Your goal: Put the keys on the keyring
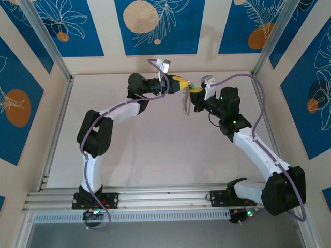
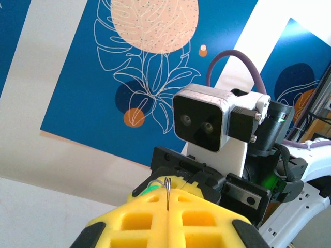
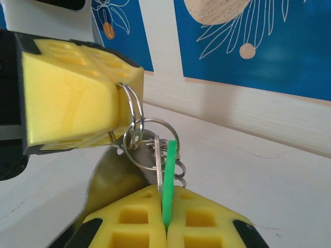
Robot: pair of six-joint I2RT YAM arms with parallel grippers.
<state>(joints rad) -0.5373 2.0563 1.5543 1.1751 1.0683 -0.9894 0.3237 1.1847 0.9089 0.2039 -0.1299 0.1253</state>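
Nearest: right gripper [image 3: 166,212], pads clenched on the green head of the key [image 3: 168,170], which is held edge-on with its silvery part up among the rings. The left gripper [image 3: 120,106] is clamped on the keyring [image 3: 135,111], a double-wire loop with smaller rings [image 3: 155,139] hanging from it. Both are held in the air above the far middle of the tabletop [image 1: 155,155], tips nearly meeting. The key overlaps one hanging ring; whether it is threaded cannot be told. Judged: threading in hand, not finished; letting go is left to do.
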